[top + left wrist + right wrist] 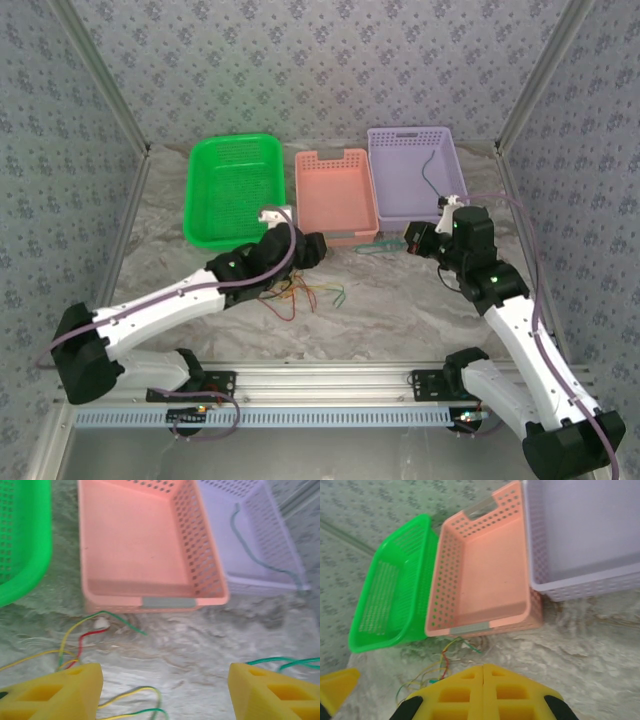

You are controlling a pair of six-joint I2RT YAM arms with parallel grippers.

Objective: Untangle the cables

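From above: tangled cables (298, 295) in red, yellow and green on the table (400, 310), near the pink basket (335, 200). Green basket (235, 190) and purple basket (405, 165) to either side of it.

From the left wrist: left gripper (165, 682) released, jaws wide and empty, strands on the table below. One teal cable (250, 555) lying inside the purple basket, reaching its near rim.

From the right wrist: right gripper (484, 672) clenched, nothing seen in it.

Marbled grey-white surface; patterned walls (300, 60).
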